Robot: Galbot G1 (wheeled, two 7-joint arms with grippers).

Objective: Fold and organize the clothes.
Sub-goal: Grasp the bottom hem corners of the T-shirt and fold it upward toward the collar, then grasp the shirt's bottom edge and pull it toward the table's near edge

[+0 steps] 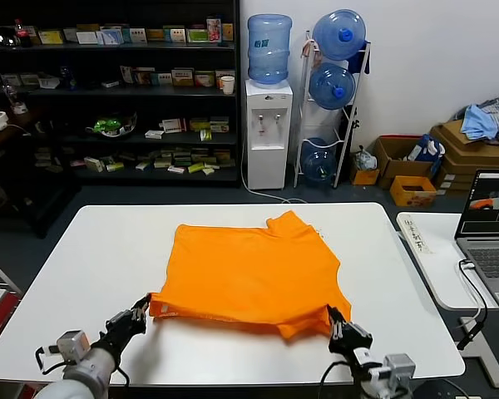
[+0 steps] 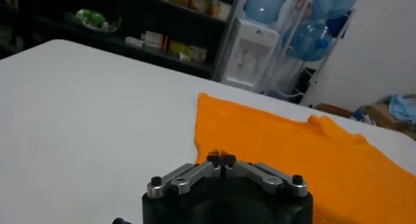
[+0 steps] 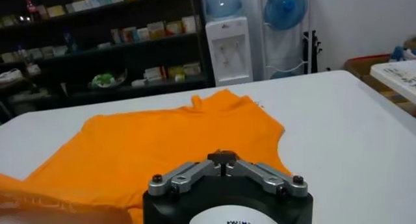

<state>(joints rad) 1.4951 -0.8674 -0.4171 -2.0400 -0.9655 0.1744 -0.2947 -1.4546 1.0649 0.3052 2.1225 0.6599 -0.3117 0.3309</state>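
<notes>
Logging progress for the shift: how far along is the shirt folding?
Partly done: the orange T-shirt lies on the white table still spread broad, its near edge lifted in mid-fold. In hand: the left hand and right hand pinch its near corners. Left: further folds and tidying.

The left hand (image 1: 139, 309) and right hand (image 1: 339, 325) each meet a near corner of the orange T-shirt (image 1: 248, 274), at 7 and 5 o'clock on the desk (image 1: 108, 249); both arms run off the head view's lower edge. In each wrist view the hand's own body hides the cloth at its fingertips. The shirt's lettering shows faintly in part at the near edge. A laptop (image 1: 491, 233) at 3 o'clock is cropped.
</notes>
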